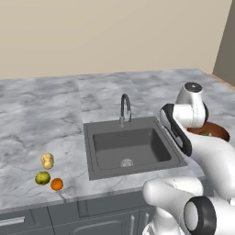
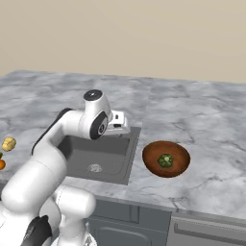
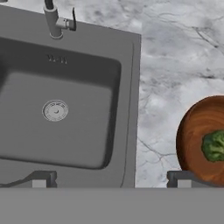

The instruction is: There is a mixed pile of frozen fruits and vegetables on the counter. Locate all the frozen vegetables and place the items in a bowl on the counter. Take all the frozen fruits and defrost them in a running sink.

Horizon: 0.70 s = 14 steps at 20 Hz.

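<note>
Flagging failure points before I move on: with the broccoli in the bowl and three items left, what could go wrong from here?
1. The potato, yellow-green fruit and orange sit close together; the open end effector could knock a neighbour.
2. The orange lies near the counter edge and might roll off.
3. The lookalike potato could end up in the sink, not the bowl.

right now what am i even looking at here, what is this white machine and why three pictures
It is a simulated kitchen with a white robot arm on a driving base. Two pictures come from cameras behind the arm, left and right; the third looks down from its hand. The gripper is open and holds nothing, above the sink's right edge. The marbled counter holds a bowl right of the sink with broccoli in it. Left of the sink lie a potato, a yellow-green fruit and an orange ball.
</note>
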### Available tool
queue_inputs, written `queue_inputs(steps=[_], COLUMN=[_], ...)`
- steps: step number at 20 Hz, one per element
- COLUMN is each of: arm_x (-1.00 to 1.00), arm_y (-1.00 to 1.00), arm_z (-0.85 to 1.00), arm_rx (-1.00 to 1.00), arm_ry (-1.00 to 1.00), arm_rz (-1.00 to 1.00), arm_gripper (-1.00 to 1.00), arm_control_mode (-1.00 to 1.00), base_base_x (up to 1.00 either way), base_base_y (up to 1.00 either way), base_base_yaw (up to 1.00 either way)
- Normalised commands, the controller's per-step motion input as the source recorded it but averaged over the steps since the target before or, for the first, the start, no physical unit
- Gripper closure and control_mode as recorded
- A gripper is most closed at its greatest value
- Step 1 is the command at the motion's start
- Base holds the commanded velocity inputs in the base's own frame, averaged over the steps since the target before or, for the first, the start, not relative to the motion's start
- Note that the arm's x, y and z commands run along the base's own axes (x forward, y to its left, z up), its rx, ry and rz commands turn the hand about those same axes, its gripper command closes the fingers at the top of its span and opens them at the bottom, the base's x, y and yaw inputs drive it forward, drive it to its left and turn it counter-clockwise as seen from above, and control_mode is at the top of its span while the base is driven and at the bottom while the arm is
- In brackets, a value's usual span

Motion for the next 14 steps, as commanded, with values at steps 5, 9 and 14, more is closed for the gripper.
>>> queue_inputs(steps=[5,9,14], arm_x=[-0.02,0.0,-0.01], arm_y=[0.42,0.42,0.43], arm_z=[0.0,0.0,0.0], arm_rx=[0.0,0.0,0.0], arm_ry=[0.0,0.0,0.0], arm_rz=[0.0,0.0,0.0], arm_gripper=[-1.0,-1.0,-1.0], arm_control_mode=[-1.0,-1.0,-1.0], base_base_x=[0.0,0.0,0.0], base_base_y=[0.0,0.0,0.0], base_base_yaw=[0.0,0.0,0.0])
